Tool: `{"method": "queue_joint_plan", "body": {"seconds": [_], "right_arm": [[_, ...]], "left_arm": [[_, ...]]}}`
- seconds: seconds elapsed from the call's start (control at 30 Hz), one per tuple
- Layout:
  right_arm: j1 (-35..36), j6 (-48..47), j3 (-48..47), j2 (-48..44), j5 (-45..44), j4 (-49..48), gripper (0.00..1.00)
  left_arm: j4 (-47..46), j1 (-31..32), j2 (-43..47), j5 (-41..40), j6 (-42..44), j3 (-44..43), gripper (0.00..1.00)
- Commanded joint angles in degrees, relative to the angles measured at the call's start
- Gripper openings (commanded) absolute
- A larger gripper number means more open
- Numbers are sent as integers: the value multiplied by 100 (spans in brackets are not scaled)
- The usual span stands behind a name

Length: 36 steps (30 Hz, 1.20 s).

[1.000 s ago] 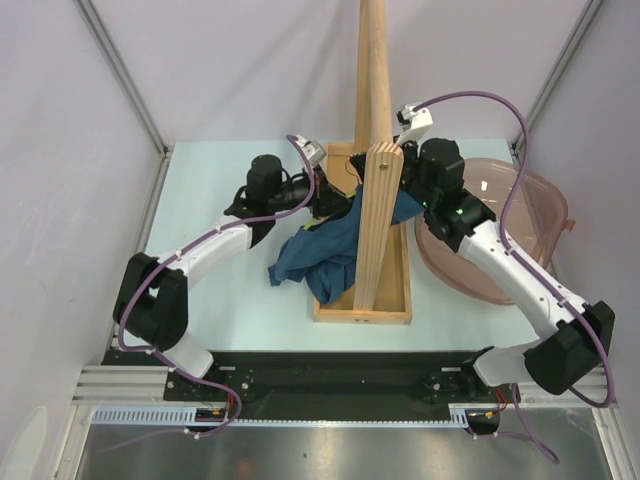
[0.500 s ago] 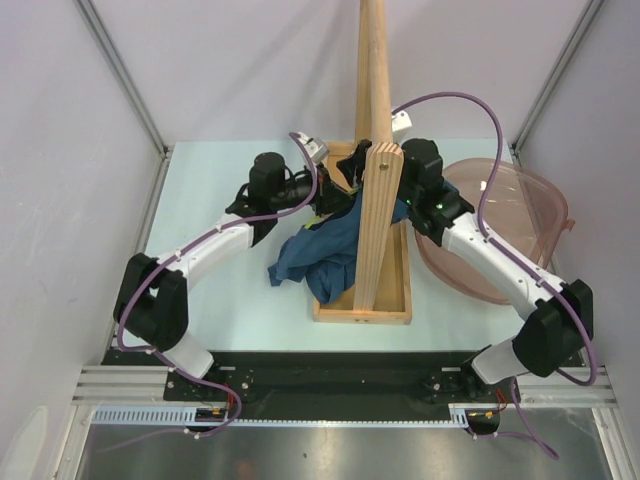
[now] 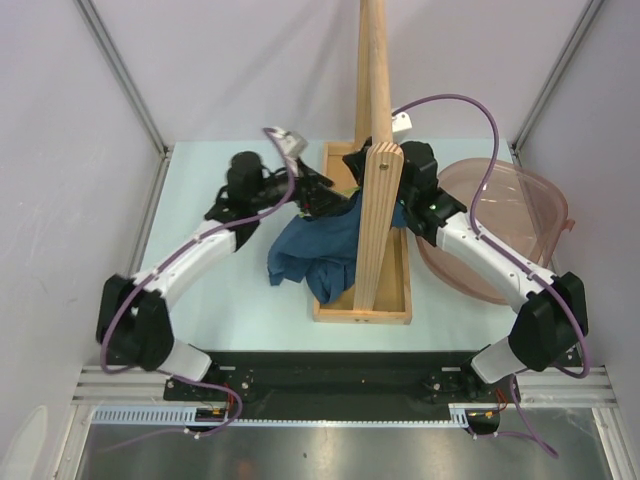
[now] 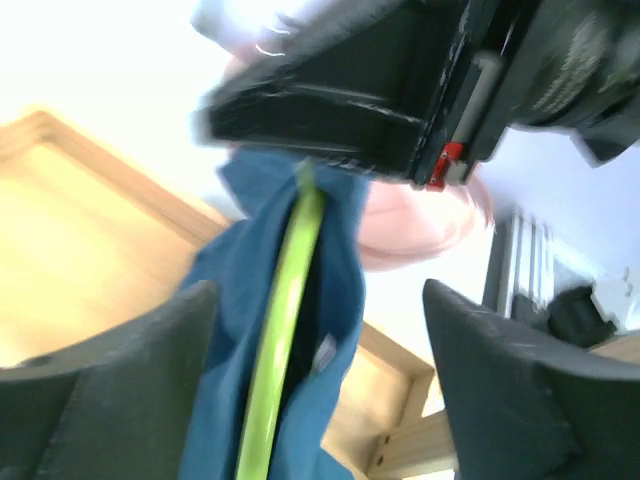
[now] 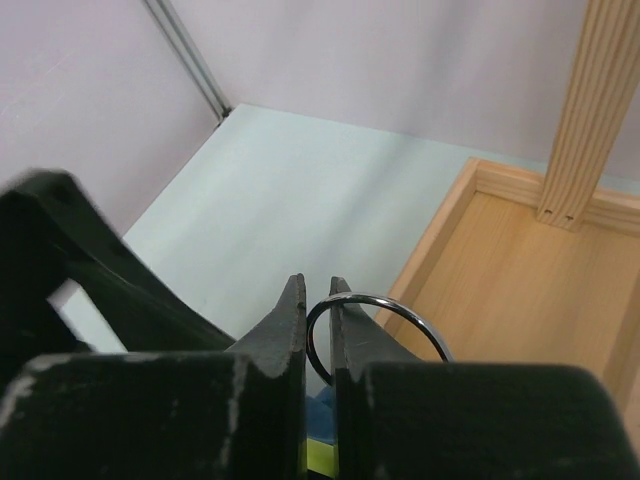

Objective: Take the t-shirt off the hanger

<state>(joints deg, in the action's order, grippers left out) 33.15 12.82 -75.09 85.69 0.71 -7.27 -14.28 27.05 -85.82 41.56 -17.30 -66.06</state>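
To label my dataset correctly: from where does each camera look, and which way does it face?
Top external: above and behind the bases, facing down on the table; both arms show.
Left wrist: on the left arm, facing the t-shirt and hanger; the open left tool frames them.
Right wrist: on the right arm, facing the table's far-left corner; the right tool pinches the hook.
Shared: both wrist views show the wooden tray.

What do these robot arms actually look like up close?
Both arms match: the left arm and right arm have white curved shells, chunky black joints and a loose purple cable each. The right gripper has flat black fingers, scuffed pale.
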Motion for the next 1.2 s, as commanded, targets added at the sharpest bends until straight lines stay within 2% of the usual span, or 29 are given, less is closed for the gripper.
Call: {"method": "queue_joint_plan", "body": {"seconds": [0.0, 0.07, 0.1, 0.2, 0.27, 0.4, 0.53, 0.63, 0.73, 0.77, 0.83, 0.87, 0.9, 0.93, 1.03, 1.07, 1.17], "right_arm": [[-124, 150, -23, -412, -370, -635, 0], [-177, 212, -58, -474, -317, -635, 0], [-238, 282, -67, -500, -248, -670, 0], [-309, 396, -102, -623, -168, -697, 0], [-335, 449, -94, -738, -133, -706, 0], [-370, 529, -76, -922, -124, -767, 0], [-458, 660, -137, -940, 24, -768, 0], [-502, 792, -173, -966, 114, -759, 0], [-511, 801, -199, -1002, 96, -750, 0], [-520, 792, -199, -1002, 52, -759, 0], [-528, 784, -147, -1019, -62, -881, 0], [-563, 784, -129, -1002, -210, -1030, 0], [-572, 801, -42, -1002, -264, -1109, 0], [-590, 801, 3, -1010, -351, -1362, 0], [-686, 792, 82, -984, -589, -1619, 0], [-782, 845, 91, -975, -633, -1690, 0], [-1046, 1142, 231, -993, -642, -2023, 0]], "left_arm": [[-542, -832, 1382, -162, -688, 699, 93], [-112, -991, 1951, -778, -320, 1005, 96], [12, -991, 2129, -1503, -231, 1173, 99], [-284, -1043, 2631, -2177, -580, 2051, 100], [-504, -1096, 2842, -2205, -974, 2630, 100], [-1758, -1114, 3185, -1573, -1424, 3405, 100], [-2569, -1114, 3677, -1441, -1768, 4232, 100], [-2975, -1123, 3774, -1554, -1865, 4812, 94], [-2861, -1114, 3661, -1880, -1838, 4945, 78], [-2826, -1114, 3617, -1949, -1882, 4928, 58], [-2651, -1114, 3529, -2099, -2066, 4893, 34], [-2276, -1114, 3555, -2343, -2084, 4805, 15], [-2046, -1114, 3581, -2485, -2084, 4744, 6], [-1608, -1114, 3703, -2660, -2076, 4665, 0], [-624, -1114, 4160, -3468, -2076, 4453, 0], [-393, -1114, 4327, -3993, -2084, 4418, 0], [477, -1114, 4933, -4690, -2155, 4208, 0]]}}
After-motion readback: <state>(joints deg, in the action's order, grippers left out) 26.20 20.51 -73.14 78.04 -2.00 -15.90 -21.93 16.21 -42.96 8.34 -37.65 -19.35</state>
